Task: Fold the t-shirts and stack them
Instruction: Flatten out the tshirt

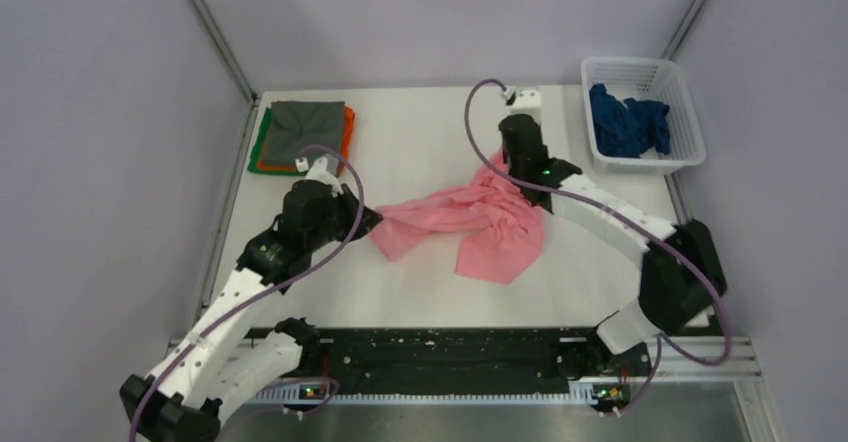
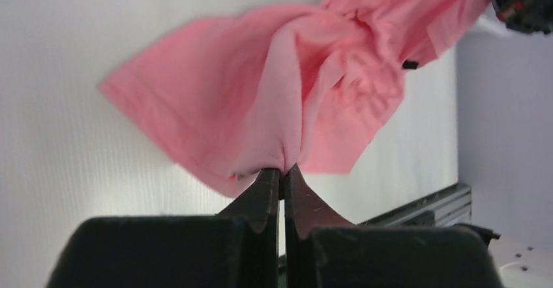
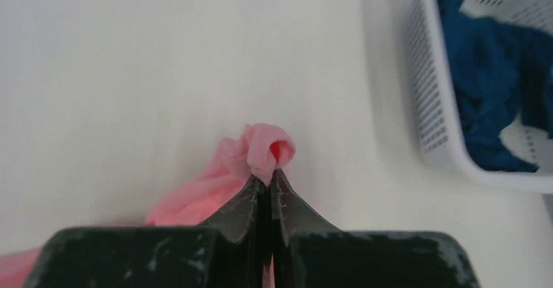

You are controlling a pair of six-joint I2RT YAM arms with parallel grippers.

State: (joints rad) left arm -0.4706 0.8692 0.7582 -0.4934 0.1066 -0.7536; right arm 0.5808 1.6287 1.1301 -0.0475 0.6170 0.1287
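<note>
The light pink t-shirt [image 1: 470,224] hangs crumpled between my two grippers over the middle of the table. My left gripper [image 2: 283,171] is shut on its left end; the pink t-shirt [image 2: 280,86] spreads away from the jaws. My right gripper [image 3: 267,174] is shut on a bunched fold of the pink t-shirt [image 3: 264,148] at its right end. In the top view the left gripper [image 1: 365,220] and right gripper [image 1: 500,162] are at opposite ends of it. The dark blue t-shirt [image 1: 628,122] lies crumpled in the basket. Grey [image 1: 305,127], orange [image 1: 349,127] and green [image 1: 256,147] shirts are stacked, folded, at the back left.
The white mesh basket [image 1: 687,122] stands at the back right; it also shows in the right wrist view [image 3: 427,105]. Grey walls enclose the table on the left, back and right. A black rail [image 1: 440,347] runs along the near edge.
</note>
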